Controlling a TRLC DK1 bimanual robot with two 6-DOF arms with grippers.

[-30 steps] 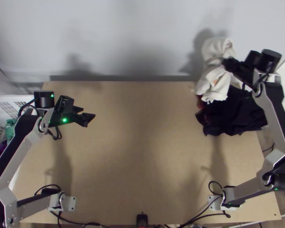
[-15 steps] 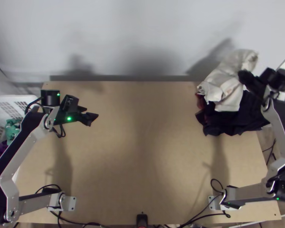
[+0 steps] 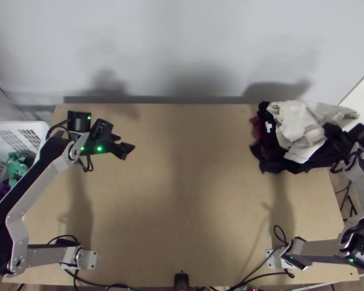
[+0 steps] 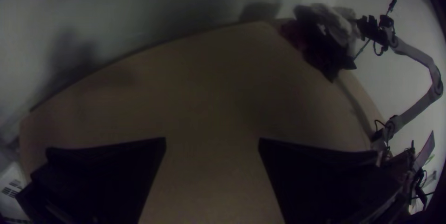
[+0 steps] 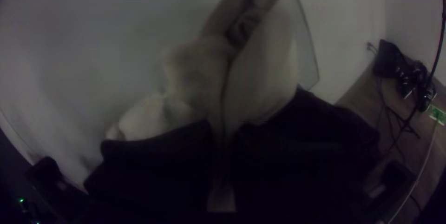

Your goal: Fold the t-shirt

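Two arms were at the table (image 3: 182, 218), and there was the left gripper (image 3: 124, 142), fingers spread wide with nothing between them, well apart from the cloth! Over on the right, the right gripper (image 3: 329, 132) had the pale garment (image 3: 296, 123) — pinched, a strip running between its fingers. One pale garment, bunched, lay over the dark cloth (image 3: 279, 163) at the table's far right corner; how many dark pieces, no telling. One white mark (image 3: 269, 127) showed on the dark — too small to read! A dark red cloth (image 3: 255, 128) poked out alongside. Off left, one white basket (image 3: 24, 127) held green cloth (image 3: 17, 165).
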